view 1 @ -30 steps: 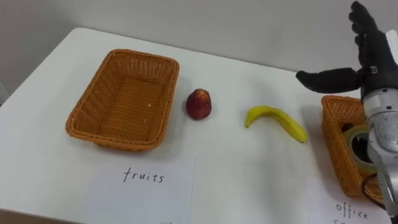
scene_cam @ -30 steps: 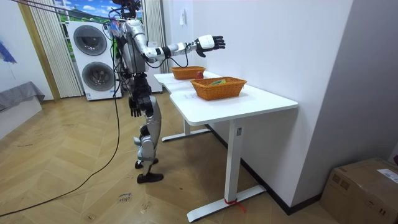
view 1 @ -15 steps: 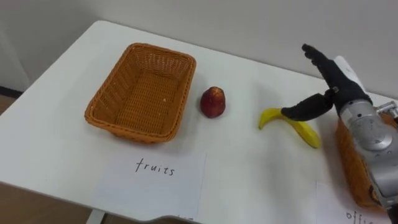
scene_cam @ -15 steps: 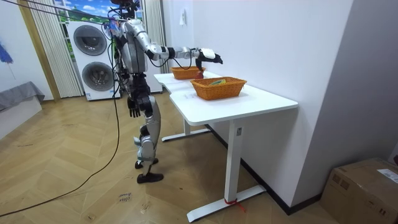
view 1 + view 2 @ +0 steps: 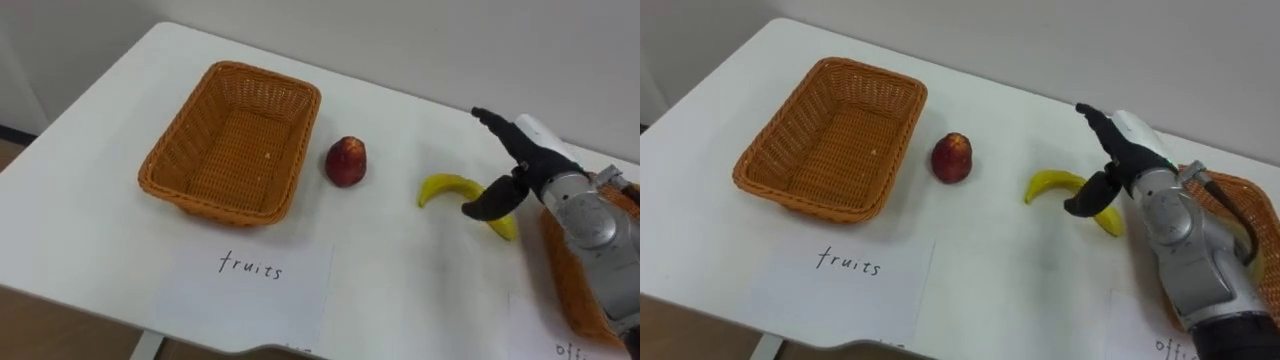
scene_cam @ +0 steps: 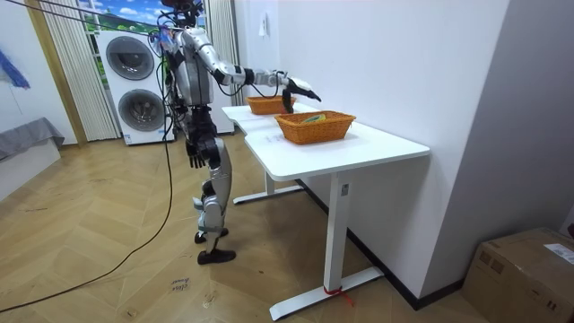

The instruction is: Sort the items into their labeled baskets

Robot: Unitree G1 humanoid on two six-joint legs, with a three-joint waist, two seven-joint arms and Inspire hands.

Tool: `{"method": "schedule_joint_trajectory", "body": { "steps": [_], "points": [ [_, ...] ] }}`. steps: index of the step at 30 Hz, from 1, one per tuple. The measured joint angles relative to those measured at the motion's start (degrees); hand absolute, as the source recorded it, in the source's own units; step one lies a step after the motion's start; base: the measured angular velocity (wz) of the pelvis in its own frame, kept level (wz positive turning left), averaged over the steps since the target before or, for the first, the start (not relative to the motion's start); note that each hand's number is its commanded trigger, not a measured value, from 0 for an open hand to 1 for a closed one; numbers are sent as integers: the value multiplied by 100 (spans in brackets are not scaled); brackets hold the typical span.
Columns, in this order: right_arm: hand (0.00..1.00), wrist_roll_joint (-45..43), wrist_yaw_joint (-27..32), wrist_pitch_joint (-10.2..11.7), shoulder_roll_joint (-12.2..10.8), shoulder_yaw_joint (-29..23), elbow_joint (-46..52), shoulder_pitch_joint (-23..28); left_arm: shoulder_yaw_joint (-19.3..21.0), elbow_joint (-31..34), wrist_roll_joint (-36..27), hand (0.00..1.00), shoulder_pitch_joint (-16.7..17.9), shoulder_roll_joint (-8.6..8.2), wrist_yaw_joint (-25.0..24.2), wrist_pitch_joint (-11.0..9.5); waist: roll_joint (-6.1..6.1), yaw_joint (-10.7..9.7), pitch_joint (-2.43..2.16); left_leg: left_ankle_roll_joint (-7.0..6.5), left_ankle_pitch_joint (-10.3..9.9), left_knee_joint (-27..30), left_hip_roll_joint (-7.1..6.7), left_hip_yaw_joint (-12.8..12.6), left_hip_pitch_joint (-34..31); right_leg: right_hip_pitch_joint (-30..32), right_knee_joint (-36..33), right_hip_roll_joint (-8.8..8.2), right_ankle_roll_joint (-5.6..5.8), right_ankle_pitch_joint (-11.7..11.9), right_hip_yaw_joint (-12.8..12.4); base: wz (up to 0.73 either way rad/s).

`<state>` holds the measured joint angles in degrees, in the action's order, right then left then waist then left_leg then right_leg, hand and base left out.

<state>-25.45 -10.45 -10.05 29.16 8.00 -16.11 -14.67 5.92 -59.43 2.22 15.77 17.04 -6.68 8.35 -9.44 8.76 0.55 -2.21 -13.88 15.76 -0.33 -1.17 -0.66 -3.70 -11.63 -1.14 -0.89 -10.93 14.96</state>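
Note:
An empty wicker fruit basket (image 5: 165, 168) stands at the table's left, with a paper label (image 5: 252, 282) in front of it. To its right a red apple (image 5: 346, 162) stands on the table. Further right lies a yellow banana (image 5: 443, 187). My right hand (image 5: 522, 168) hovers open just over the banana's right half, thumb down above it and fingers stretched past its far side. The office supplies basket (image 5: 566, 285) sits at the right edge, mostly behind my forearm. My left hand (image 6: 194, 154) hangs at my side in the room view.
The white table (image 6: 377, 148) stands along a wall, and I stand at its long side. Its front edge runs close below the labels. Two stacked washing machines (image 6: 134, 85) are behind me. A cardboard box (image 6: 525, 274) rests on the floor at the room view's right.
My right hand has dropped and now hovers above the banana. The head camera has shifted, so the whole picture moved.

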Motion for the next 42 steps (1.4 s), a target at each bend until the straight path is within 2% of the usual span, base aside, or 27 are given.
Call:
{"method": "schedule_joint_trajectory", "body": {
  "steps": [4,6,12,19,22,31,37,42],
  "points": [
    [0,-243,-158,-7,0,0,-266,-2,-3,-4,0,0,-20,-8,39,13,23,74,0,0,1,-6,-1,2,-3,10,-2,-2,0,0,5,0],
    [0,-242,-194,-10,0,0,-484,-6,-2,-34,12,0,-71,-8,48,27,10,127,-26,1,5,-2,-3,8,-66,74,-13,-7,-1,0,17,2],
    [0,-454,-305,-71,-6,101,-823,-33,-41,-151,12,0,-170,-12,71,37,21,272,-17,-10,15,11,-19,50,-198,179,-11,-35,-1,3,108,3],
    [0,-893,-350,-108,-24,451,-1078,-596,-55,-295,26,0,-340,-10,-17,50,80,267,35,-13,17,130,-37,143,-397,312,-13,-51,0,4,231,7],
    [0,-893,-346,-109,-23,458,-1251,-671,-61,-373,10,0,-432,-9,-20,44,48,290,15,-12,17,197,-37,161,-469,335,-14,-50,0,4,258,5],
    [0,-890,-260,-77,-17,658,-1920,-1073,-66,-417,21,0,-535,-13,117,32,55,325,22,-16,38,224,-44,236,-571,421,-113,-87,-5,12,432,3],
    [0,-868,-260,-83,42,732,-2196,-1229,-277,-418,8,0,-697,10,270,32,53,437,22,-10,58,298,-46,301,-684,477,-122,-95,-30,39,581,4],
    [0,-863,-241,-95,41,876,-2433,-1385,-289,-454,-7,0,-748,17,279,38,25,456,28,-1,94,296,-45,329,-722,496,-113,-99,-47,68,677,1]
  ]
}}
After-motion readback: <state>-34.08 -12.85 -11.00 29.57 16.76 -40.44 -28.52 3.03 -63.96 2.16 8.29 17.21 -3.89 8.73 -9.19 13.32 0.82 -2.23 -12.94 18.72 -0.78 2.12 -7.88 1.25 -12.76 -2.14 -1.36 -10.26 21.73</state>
